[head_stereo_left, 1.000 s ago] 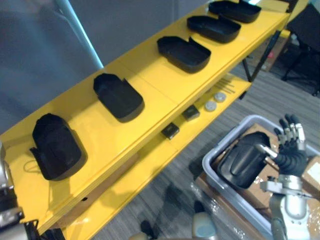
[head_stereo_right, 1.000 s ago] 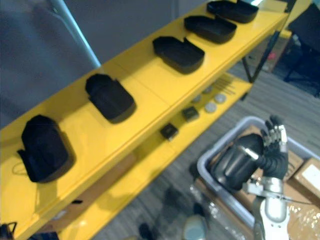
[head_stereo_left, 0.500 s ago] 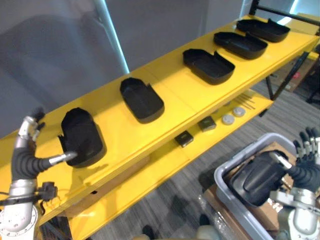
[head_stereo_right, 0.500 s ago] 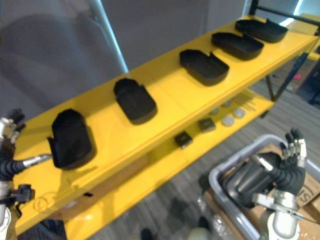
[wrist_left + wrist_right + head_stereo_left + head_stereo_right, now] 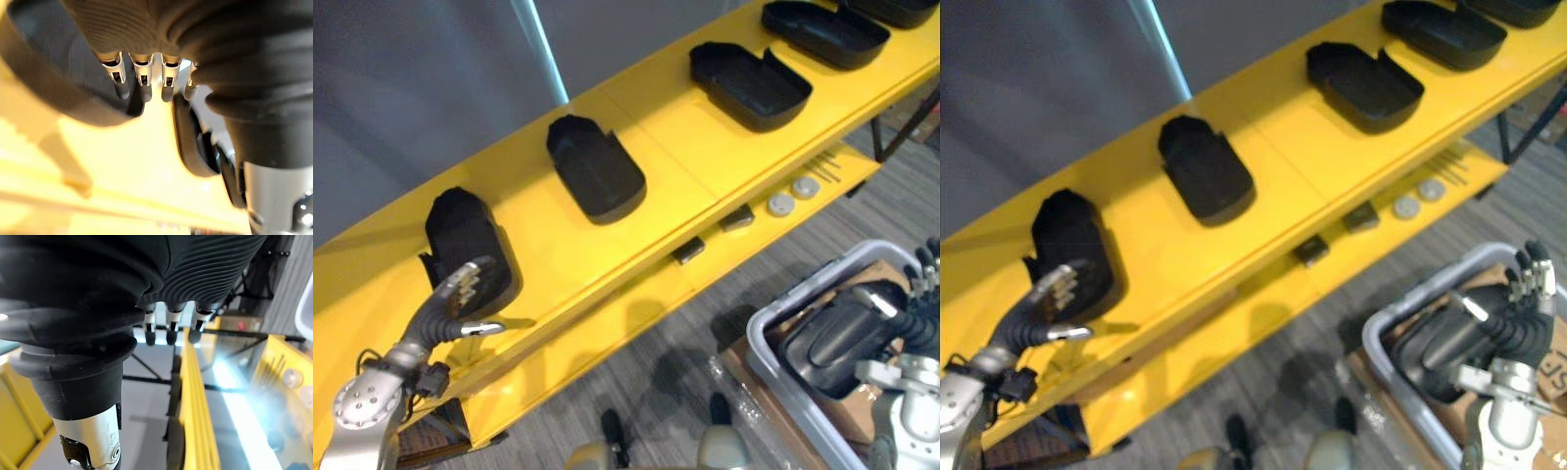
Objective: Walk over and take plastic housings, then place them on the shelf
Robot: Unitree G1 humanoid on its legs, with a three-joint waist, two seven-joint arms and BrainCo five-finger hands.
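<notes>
Robot's left hand is low at the near end of the yellow shelf. Its fingers are loosely bent with their tips at the near rim of the endmost plastic housing, and the thumb juts out to the side. It is not closed round anything. The other housings lie in a row along the top board, hollow side up, the near ones well apart, the far ones close together.

Robot's right hand is at the grey bin, down beside the shelf. Its fingers are straight and raised, and the thumb is laid across the dark housing in the bin, which lies rounded back up at a tilt. Nothing is gripped yet.

Handling, by judgement: a thin moulded shell, likely light and stiff, with a glossy back that is probably slippery. The rim looks the better hold — thumb inside, fingers outside — rather than pressing on the dome. Breakage seems unlikely, but it could slide out of a shallow pinch.
</notes>
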